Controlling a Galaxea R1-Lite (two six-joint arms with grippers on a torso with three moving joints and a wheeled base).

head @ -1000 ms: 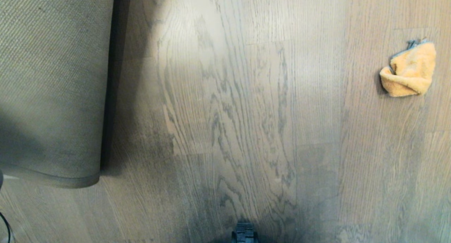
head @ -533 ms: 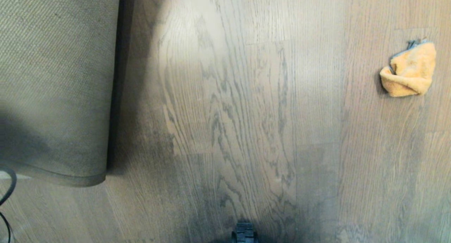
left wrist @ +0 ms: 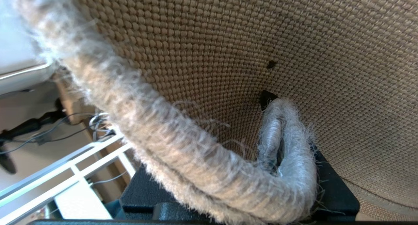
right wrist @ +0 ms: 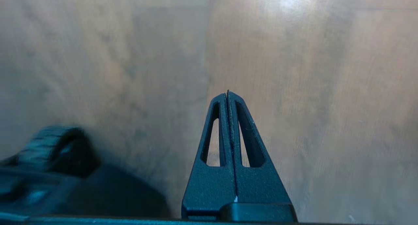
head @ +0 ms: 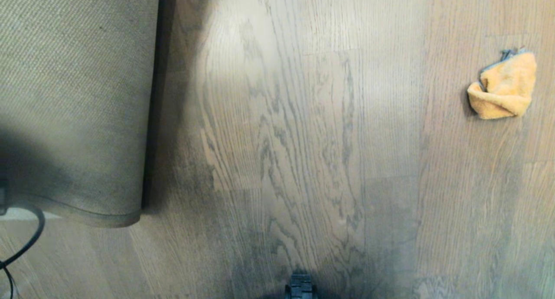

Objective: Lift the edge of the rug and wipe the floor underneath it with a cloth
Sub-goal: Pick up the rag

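Rug edge (left wrist: 209,172) is pinched in the left hand (left wrist: 287,166), its fuzzy pale border folded over between the black fingers (left wrist: 336,189) and the tan woven backing turned up; in the head view the raised flap (head: 78,103) hangs at the left over the floor (head: 303,138), casting a dark shadow along its side. The orange cloth (head: 503,88) lies crumpled on the planks far to the right, well apart from the rug. The right hand (right wrist: 228,96) hovers above bare floor (right wrist: 310,88) with its fingers pressed together, holding nothing.
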